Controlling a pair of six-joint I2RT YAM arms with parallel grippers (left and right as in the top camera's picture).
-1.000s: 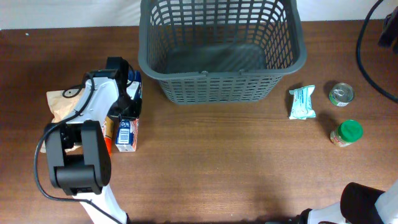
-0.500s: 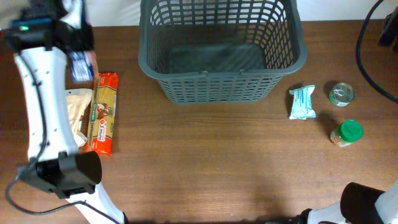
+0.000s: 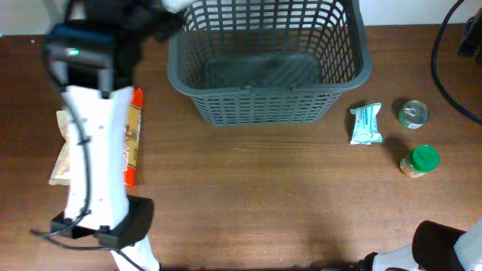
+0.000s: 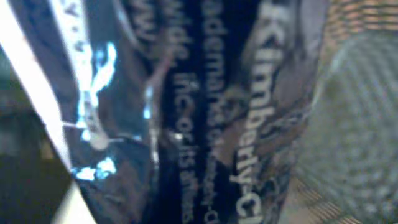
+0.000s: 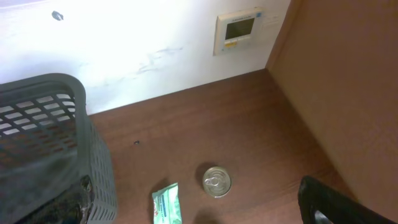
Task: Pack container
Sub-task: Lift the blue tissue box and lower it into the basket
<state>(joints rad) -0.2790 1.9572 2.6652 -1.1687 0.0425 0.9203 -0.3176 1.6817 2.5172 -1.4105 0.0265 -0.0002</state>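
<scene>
The container, a dark grey slotted basket (image 3: 267, 113), stands at the back middle of the table and looks empty; it also shows in the right wrist view (image 5: 56, 124). My left gripper (image 3: 154, 16) is raised high at the basket's left rim, blurred. It is shut on a dark blue printed packet (image 4: 205, 112) that fills the left wrist view. My right gripper (image 5: 202, 214) is open and empty, with its dark fingers at the frame's lower edges. It hangs above a green packet (image 5: 166, 204) and a tin can (image 5: 216, 181).
Right of the basket lie the green packet (image 3: 367, 124), the tin can (image 3: 413, 114) and a green-lidded jar (image 3: 419, 161). On the left lie an orange pasta packet (image 3: 134, 135) and a cream-coloured bag (image 3: 64, 158), partly under my left arm.
My left arm lifted the blue packet off the table on the left, then swung up and right to the basket's left rim. The right side has not changed.
</scene>
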